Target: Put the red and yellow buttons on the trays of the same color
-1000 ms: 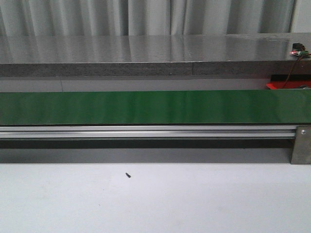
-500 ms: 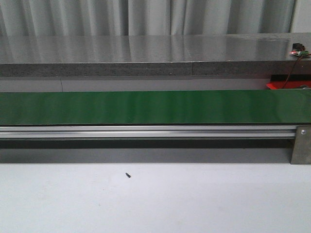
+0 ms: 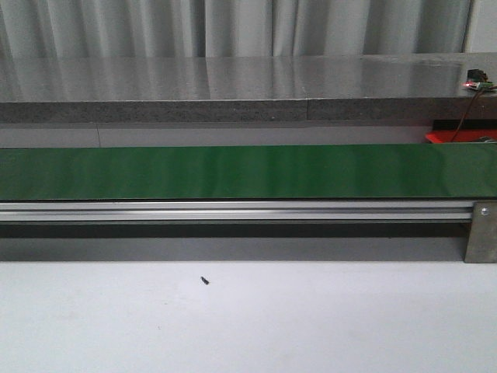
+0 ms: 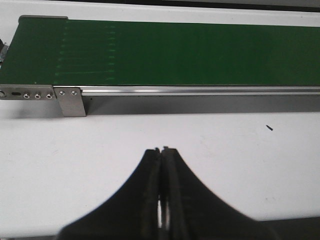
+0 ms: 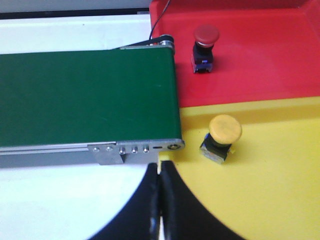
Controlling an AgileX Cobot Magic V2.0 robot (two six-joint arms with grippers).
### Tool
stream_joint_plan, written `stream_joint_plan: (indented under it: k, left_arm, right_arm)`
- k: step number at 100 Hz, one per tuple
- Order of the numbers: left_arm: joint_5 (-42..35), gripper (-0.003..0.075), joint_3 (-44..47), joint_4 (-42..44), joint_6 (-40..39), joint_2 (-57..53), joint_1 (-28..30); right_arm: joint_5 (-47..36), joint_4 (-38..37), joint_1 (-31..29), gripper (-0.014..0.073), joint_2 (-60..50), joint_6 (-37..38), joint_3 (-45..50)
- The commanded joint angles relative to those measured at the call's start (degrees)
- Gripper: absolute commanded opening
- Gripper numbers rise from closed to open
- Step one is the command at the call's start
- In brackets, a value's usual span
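Red mushroom-capped button [image 5: 204, 49] resting on bright red flat tray [image 5: 260, 65], yellow-capped button [image 5: 222, 138] on yellow tray [image 5: 270, 185]. Front view: bare green belt [image 3: 233, 172]. Both hands, left [image 4: 163, 151] and right [image 5: 159, 167], pressed together; best waiting clear.

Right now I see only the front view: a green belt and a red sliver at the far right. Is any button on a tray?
Observer: Yes. The right wrist view shows a red button standing on the red tray.
Operator: And a yellow one?
Observer: A yellow button sits on the yellow tray, which lies right beside the red tray.
Operator: Is either gripper holding anything?
Observer: No. The left gripper and the right gripper are both shut on nothing.
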Motion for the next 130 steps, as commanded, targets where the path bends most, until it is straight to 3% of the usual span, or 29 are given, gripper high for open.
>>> stream_joint_plan:
  k: [1,35,59,130]
  left_arm:
    - [-3.41,-0.0020,-1.42,-0.63,-0.08,0.56,-0.41]
    - [-3.41,-0.0020,-1.42,-0.63,-0.08,0.56,-0.41]
    - [-3.41,-0.0020,-1.42,-0.63,-0.08,0.56,-0.41]
    - [-3.41,-0.0020,-1.42,-0.63,-0.08,0.56,-0.41]
  right_arm:
    - [-1.62,-0.74,0.20,-0.0059,-2.91,0.22,0.39]
    - [6.38,-0.34,0.20,-0.0059,-12.90,0.22,6.00]
    - [7.26,-0.21,0.20,-0.0059,-18.68,0.22,7.42]
    - [7.34,-0.06,0.20,-0.0059,-19.19,0.22,7.42]
